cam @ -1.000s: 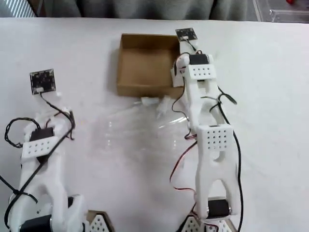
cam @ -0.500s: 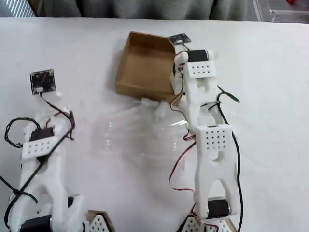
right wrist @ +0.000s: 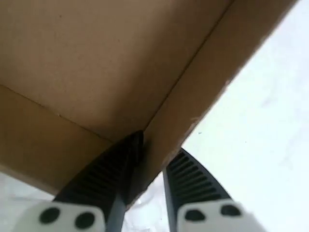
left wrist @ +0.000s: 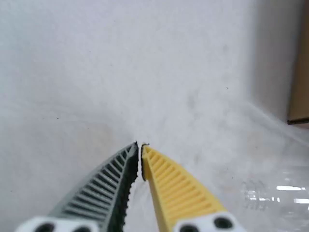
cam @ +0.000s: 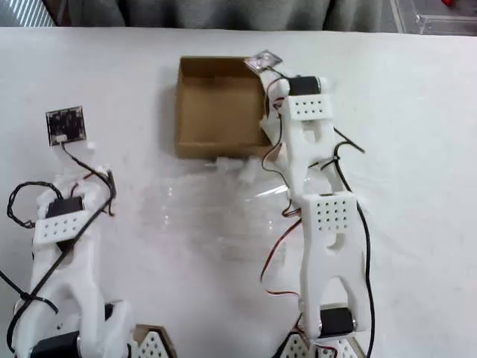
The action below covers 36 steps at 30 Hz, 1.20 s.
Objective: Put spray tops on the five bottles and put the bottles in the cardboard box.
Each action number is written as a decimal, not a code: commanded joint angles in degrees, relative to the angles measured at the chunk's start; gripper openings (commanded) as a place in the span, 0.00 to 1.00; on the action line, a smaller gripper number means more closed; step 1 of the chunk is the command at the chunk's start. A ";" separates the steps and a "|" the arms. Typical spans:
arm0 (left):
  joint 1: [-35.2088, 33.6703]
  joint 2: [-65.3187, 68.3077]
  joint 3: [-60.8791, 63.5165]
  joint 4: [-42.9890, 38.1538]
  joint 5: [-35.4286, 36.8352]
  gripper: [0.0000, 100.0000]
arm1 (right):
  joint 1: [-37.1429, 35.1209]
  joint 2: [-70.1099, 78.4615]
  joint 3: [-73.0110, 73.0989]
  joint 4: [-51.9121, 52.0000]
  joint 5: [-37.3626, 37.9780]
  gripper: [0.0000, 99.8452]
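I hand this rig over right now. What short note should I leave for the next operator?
Left gripper: fingers shut, empty, low over the bare table.
Right gripper: fingers clamp a wall of the cardboard box, near a corner, on that arm's side.
The box is empty. Clear bottles lie on the table in front of it, with white spray parts by its front wall; their count and fit cannot be told.
Done: no bottle is boxed. Left: fit the tops, load all five.
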<state>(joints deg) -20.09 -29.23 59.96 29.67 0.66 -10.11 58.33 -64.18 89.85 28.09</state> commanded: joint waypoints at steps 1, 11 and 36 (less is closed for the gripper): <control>0.75 -0.04 -2.02 -1.14 0.79 0.02 | -0.13 -1.36 -3.78 -0.57 1.93 0.02; 0.84 0.04 -2.02 -1.32 0.79 0.02 | -0.84 -1.27 -4.84 4.35 -0.88 0.02; 0.84 -0.13 -1.76 -1.32 0.79 0.02 | -1.10 -3.82 -6.68 8.57 -8.70 0.20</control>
<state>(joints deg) -20.09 -29.23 59.96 29.67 0.66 -10.64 58.33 -67.43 96.70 19.82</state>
